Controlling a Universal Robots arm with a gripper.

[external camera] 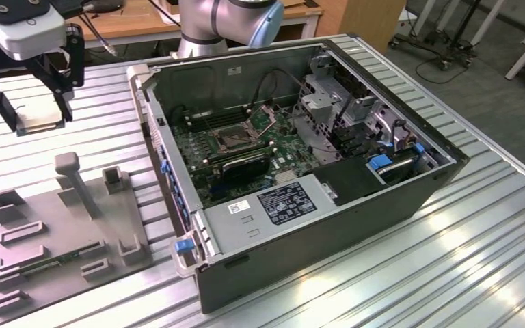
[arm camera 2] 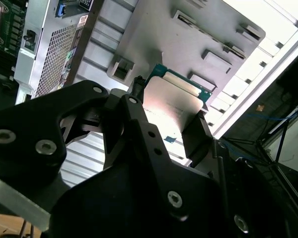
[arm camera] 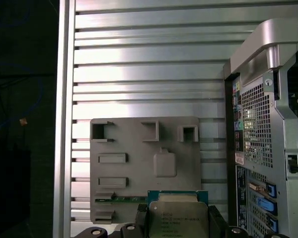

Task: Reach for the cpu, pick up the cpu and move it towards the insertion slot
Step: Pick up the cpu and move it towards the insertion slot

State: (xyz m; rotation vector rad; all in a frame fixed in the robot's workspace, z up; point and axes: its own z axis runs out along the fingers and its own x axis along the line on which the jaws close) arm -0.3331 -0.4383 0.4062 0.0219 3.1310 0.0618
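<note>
In the exterior view, the end effector (external camera: 39, 113) hangs up in the air at the exterior view's left, above the ribbed metal counter (external camera: 481, 246). It pinches the cpu (external camera: 42, 123), a small flat pale square, between its two black fingers (external camera: 62, 96). The grey tray (external camera: 57, 239) lies on the counter below it. The open computer case (external camera: 335, 178) stands well apart toward the exterior view's right. Inside, on the green board, sits the insertion slot (external camera: 235, 141), a dark square with a shiny frame.

In the second wrist view, the cpu (arm camera 2: 171, 101) has a smooth silvery top and a thin green edge. Black fingers (arm camera 2: 196, 136) press on its sides, and the grey tray (arm camera 2: 154, 34) shows behind it.

In the first wrist view, the cpu (arm camera: 178, 215) sits right between the black fingers (arm camera: 139, 220). Its silver plate has small print and a green rim. The grey tray (arm camera: 139, 144) lies on the counter (arm camera: 144, 59) beyond it, with a long green stick (arm camera: 124, 199) in it. The case's back wall (arm camera: 260, 124) is beside the tray.
</note>
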